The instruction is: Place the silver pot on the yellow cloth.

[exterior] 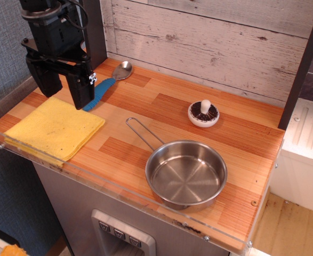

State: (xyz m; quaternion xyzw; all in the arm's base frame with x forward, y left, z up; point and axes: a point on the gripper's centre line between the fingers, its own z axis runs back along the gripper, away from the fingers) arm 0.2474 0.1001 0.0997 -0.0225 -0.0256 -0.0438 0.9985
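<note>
The silver pot is a shallow shiny round pan with a thin wire loop handle pointing up-left. It sits empty on the wooden counter at the front right. The yellow cloth lies flat at the front left, folded square with dark specks. My gripper hangs at the back left, above the far edge of the cloth. Its two black fingers are spread apart with nothing between them. It is far from the pot.
A blue-handled metal spoon lies behind the gripper by the wall. A mushroom toy stands behind the pot. A clear plastic lip runs along the counter's front edge. A plank wall backs the counter.
</note>
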